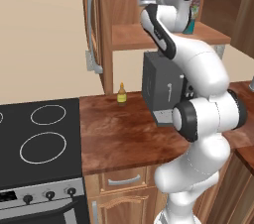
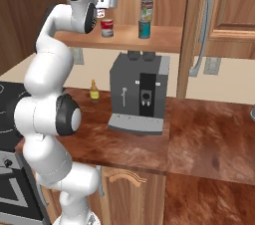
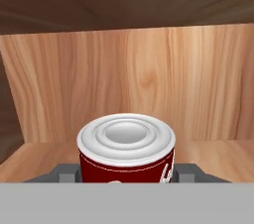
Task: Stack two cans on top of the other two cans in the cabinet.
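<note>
My gripper (image 2: 102, 13) is up inside the cabinet (image 2: 164, 37), shut on the dark red can with a white label (image 3: 127, 156). That can fills the space between the two fingers (image 3: 67, 173) in the hand view, its white lid facing up. The held can (image 2: 101, 14) is the red-over-grey can (image 2: 107, 28), which stands on the shelf. To the right, the green-labelled can (image 2: 146, 8) stands on top of the teal can (image 2: 144, 29). In the left base view my arm covers the gripper; the teal can (image 1: 190, 28) and green-labelled can (image 1: 196, 8) peek out beside it.
A dark grey coffee machine (image 2: 139, 94) stands on the wooden counter (image 2: 199, 134) under the shelf, with a small yellow bottle (image 2: 94, 91) to its left. The cabinet door with its grey bar handle (image 2: 201, 30) hangs open on the right. A black stove (image 1: 39, 139) lies at the left.
</note>
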Tool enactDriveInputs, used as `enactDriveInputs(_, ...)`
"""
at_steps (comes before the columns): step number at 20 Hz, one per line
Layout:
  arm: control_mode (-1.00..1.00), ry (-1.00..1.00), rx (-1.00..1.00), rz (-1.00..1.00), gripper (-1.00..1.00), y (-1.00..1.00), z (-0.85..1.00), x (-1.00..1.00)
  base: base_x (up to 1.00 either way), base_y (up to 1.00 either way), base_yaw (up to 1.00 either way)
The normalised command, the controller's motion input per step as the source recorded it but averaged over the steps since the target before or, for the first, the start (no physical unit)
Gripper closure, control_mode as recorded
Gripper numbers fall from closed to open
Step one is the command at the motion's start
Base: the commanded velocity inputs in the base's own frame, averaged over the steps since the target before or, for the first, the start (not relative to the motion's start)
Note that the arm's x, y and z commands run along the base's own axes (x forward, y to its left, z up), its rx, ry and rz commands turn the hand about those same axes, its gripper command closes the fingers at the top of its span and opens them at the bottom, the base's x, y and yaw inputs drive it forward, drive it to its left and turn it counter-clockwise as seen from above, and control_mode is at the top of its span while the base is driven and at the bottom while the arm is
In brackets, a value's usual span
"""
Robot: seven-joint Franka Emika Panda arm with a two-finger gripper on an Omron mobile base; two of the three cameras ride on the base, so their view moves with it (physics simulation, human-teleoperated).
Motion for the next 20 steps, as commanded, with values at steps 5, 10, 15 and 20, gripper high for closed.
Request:
enactDriveInputs(5,-1.00,0.00,0.00,-0.01,1.00,-0.22,0.00,0.00,0.00,0.00,0.00)
enactDriveInputs(10,-1.00,0.00,0.00,-0.01,1.00,-0.05,-0.01,0.03,0.00,0.00,0.00)
enactDriveInputs(15,-1.00,0.00,0.00,0.00,1.00,0.00,-0.12,0.18,0.00,0.00,0.00)
enactDriveInputs(20,-1.00,0.00,0.00,0.00,1.00,0.00,-0.20,0.18,0.00,0.00,0.00)
